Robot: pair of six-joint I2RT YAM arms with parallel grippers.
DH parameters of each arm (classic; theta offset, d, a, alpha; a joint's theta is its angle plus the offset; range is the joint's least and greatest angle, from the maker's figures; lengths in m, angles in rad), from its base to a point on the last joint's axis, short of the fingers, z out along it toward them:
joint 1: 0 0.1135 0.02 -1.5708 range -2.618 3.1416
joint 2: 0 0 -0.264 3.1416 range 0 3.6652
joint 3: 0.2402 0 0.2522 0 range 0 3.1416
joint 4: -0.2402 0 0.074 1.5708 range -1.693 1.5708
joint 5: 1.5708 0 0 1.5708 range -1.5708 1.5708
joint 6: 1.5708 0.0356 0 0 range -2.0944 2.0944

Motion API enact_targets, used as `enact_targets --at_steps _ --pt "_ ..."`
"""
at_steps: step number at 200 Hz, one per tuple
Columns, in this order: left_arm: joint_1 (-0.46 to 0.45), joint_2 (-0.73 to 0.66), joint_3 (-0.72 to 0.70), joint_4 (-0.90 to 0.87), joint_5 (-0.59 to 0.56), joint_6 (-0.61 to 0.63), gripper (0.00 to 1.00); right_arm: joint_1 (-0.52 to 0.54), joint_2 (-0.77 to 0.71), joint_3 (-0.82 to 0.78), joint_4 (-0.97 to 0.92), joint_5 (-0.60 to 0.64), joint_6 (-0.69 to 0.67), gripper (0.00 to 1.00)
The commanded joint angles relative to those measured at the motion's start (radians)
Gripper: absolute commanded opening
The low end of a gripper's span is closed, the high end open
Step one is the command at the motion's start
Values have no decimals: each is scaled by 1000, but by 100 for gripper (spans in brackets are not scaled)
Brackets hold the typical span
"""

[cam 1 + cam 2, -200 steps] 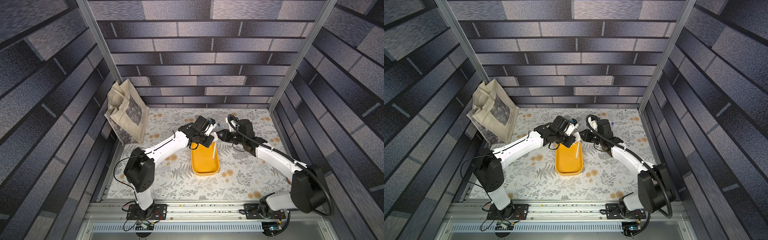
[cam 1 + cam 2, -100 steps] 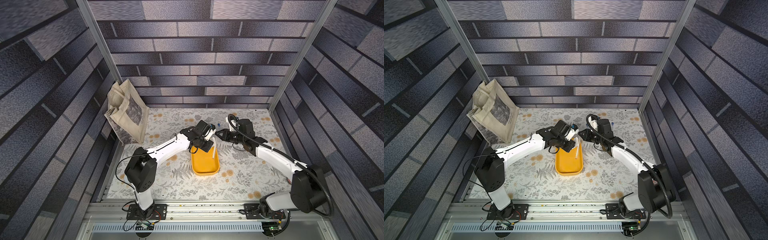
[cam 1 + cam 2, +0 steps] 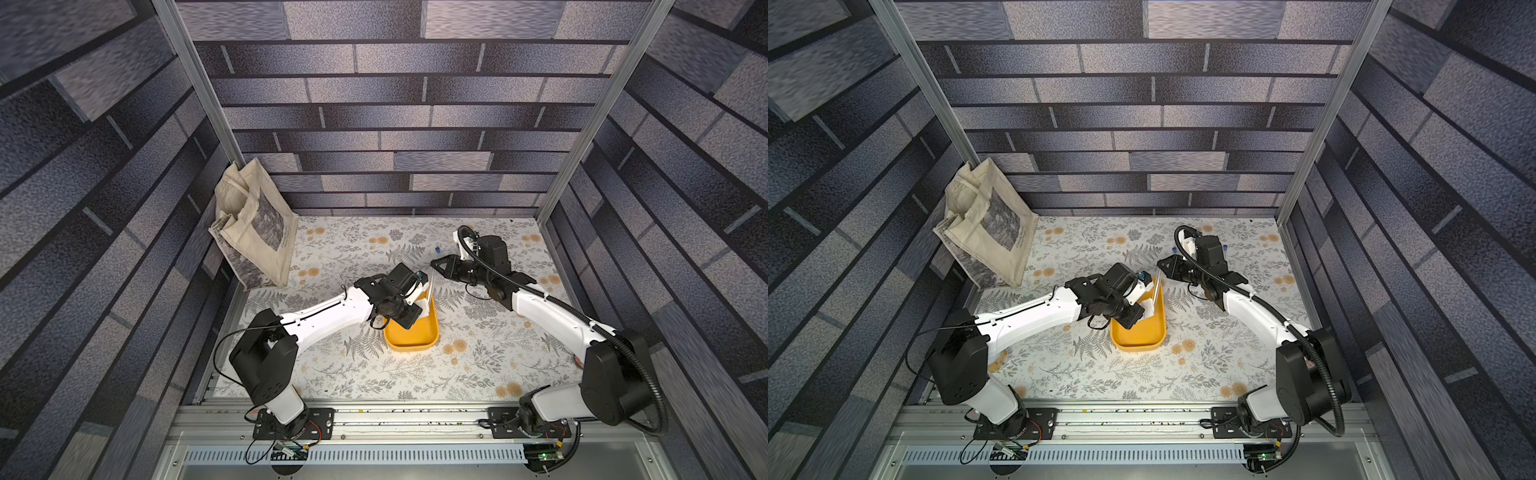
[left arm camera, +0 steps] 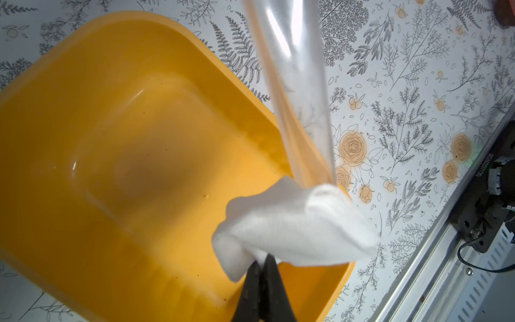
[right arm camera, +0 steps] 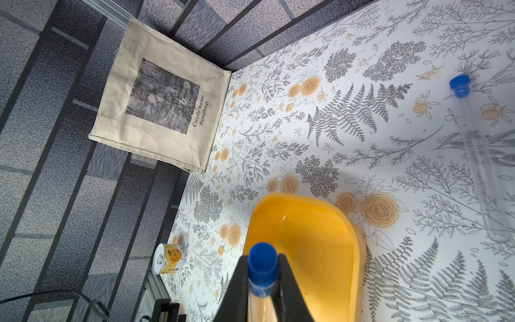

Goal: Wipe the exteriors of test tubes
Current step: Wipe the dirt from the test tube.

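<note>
My right gripper is shut on a clear test tube just under its blue cap. In both top views this tube slants down from the right gripper over the far end of the yellow tray. My left gripper is shut on a folded white cloth, and the cloth wraps around the tube near its lower end, above the tray. Another capped test tube lies flat on the floral table behind the tray.
A cream tote bag leans against the back left wall. A small printed can stands near the left front edge. The blue cap end of a test tube shows on the table beside the right wrist. The arms' bases sit on the front rail.
My left gripper has drawn the cloth along the tube, away from the cap toward the lower end over the tray. The right gripper has held the tube almost still.
</note>
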Motion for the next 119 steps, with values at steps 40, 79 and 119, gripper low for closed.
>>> enact_targets --at_steps 40,79,119 --pt "36 -5 19 -91 -144 -55 0 -10 13 37 5 -21 6 12" --pt "49 -1 36 -75 -123 -54 0 -10 16 27 12 -28 9 12" --pt "22 -4 42 -45 -45 -20 0 -11 33 24 29 -41 20 12"
